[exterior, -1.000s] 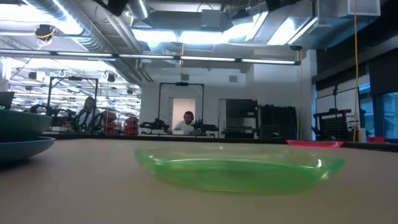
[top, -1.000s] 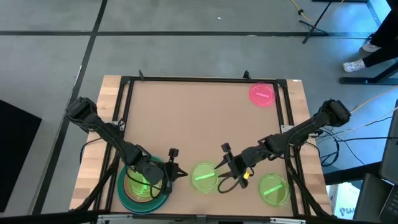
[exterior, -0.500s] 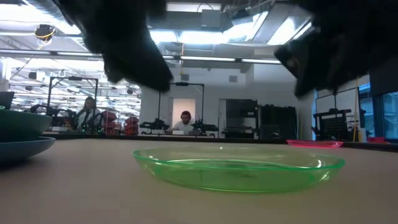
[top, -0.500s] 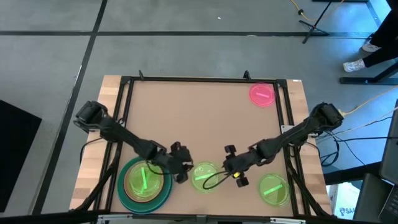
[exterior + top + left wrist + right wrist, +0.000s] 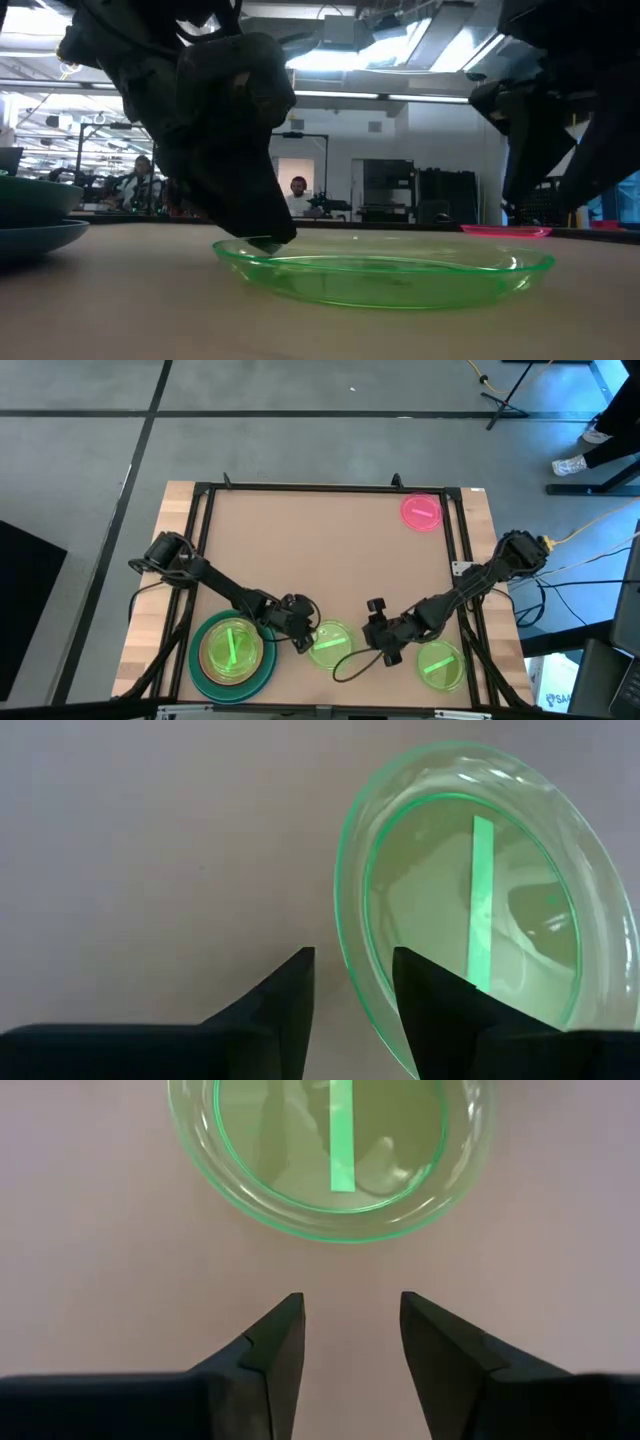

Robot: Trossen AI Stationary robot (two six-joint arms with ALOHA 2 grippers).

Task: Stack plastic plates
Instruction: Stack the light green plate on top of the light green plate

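Note:
A small neon-green plate (image 5: 330, 643) (image 5: 385, 272) lies flat on the table near the front edge. My left gripper (image 5: 308, 636) (image 5: 352, 955) is open at this plate's left rim (image 5: 345, 935), one finger outside it and one over the inside. My right gripper (image 5: 372, 640) (image 5: 351, 1300) is open just to the plate's right (image 5: 330, 1150), clear of it. At the front left, a stack (image 5: 232, 652) of a large blue plate (image 5: 40, 238), a green one (image 5: 35, 197) and neon-green ones on top rests on the table. My left gripper comes down slanting from the table's left, and its finger (image 5: 268, 238) stands right at the left rim (image 5: 235, 247) of the middle plate. I cannot tell whether it touches the rim. The plate lies flat on the table.
Another small neon-green plate (image 5: 440, 663) lies at the front right. A hot-pink plate (image 5: 421, 511) (image 5: 505, 231) lies at the far right. A black frame (image 5: 330, 488) borders the table. A dark cable loop (image 5: 345, 665) hangs near the right gripper. People sit in the room beyond.
My left gripper has left the stack, gone toward the table's right and come down at the middle plate's left rim. My right gripper has drawn back a little toward the right and lowered. A neon-green plate lies uncovered on the stack.

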